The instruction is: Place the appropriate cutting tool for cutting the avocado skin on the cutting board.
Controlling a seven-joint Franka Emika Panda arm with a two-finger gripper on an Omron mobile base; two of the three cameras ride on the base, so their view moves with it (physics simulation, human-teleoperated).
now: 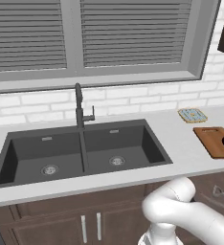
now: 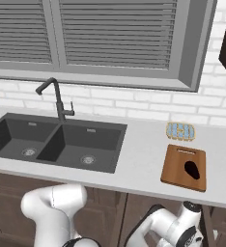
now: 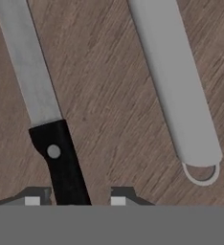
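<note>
Down below the worktop (image 2: 144, 169), the pincer (image 3: 75, 198) stood spread over a knife (image 3: 44, 119), one tip on each side of its black handle and neither plainly touching it yet. To do it well, I judged the tips should close square on the handle below the rivet, clear of the grey blade, then lift straight so the knife would not swing against the grey utensil (image 3: 173, 81) with the ring end, lying apart to the right on the same wood surface. Up top, the double sink (image 2: 57, 140) held nothing I could see. Further right, the cutting board (image 2: 175, 166) lay with the avocado (image 2: 192, 170) on it, the patterned pad (image 2: 180, 130) just behind.
</note>
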